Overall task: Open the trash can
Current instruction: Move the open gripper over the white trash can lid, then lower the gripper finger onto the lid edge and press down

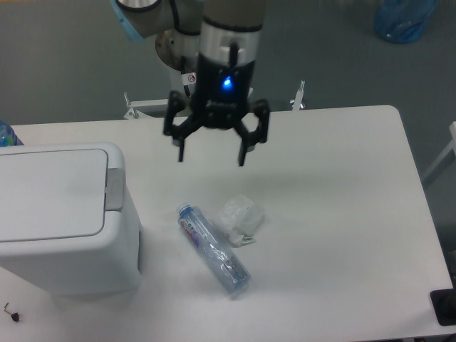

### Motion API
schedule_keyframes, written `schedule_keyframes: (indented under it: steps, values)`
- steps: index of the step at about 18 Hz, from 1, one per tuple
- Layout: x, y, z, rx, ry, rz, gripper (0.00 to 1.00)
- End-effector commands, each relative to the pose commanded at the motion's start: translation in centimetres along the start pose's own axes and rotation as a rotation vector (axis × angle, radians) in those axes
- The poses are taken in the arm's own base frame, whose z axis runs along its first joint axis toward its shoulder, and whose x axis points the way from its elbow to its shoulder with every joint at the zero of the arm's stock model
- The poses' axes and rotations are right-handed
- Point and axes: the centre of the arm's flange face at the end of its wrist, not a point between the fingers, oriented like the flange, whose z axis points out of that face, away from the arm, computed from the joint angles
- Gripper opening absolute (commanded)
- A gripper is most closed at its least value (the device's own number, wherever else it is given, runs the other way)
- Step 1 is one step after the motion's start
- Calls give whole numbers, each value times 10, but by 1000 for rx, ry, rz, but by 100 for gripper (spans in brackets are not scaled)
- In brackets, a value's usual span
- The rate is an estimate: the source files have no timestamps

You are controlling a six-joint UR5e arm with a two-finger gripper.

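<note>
- Camera view, fixed and high, looked down on a white table.
- Showed the bin at the left edge, near side: white, boxy, rounded corners, flat lid down and flush.
- Carried a grey push tab on the lid's right edge, facing the table's middle.
- Hung the gripper above the far middle of the table, well apart from the bin and to its right.
- Held its fingers spread, tips pointing down, nothing between them, nothing touched.
- Lay a clear crushed bottle near the middle, slanting from far-left to near-right, with a crumpled clear wrapper just beside it on the far-right side.
- Judged the task not yet begun: lid shut, tab untouched.
- Judged the bin stiff, hard plastic, smooth and likely slippery; light for its bulk if empty, so liable to slide or tip under a sideways shove.
- Judged a pinch on the body useless: far too broad for the fingers.
- Judged the tab the place to act: press straight down on it with one fingertip or both brought together, load kept vertical.
- Could not tell from this view whether the lid springs up on a press or must be lifted by its right edge.
</note>
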Motion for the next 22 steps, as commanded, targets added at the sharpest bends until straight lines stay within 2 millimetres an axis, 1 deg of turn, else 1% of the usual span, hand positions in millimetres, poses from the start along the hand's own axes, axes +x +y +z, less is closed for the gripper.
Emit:
schedule_keyframes:
  steps: [2, 4, 7, 10, 13, 15, 22]
  values:
    - [5, 0, 5, 2, 7, 6, 100]
    - [13, 0, 14, 15, 9, -5, 100]
    - [21, 5, 28, 42, 10, -13, 100]
    - [28, 6, 35, 36, 19, -8, 100]
    - [29, 6, 39, 29, 23, -39, 100]
    - [36, 6, 45, 20, 29, -33, 100]
    - [38, 6, 47, 18, 33, -55, 100]
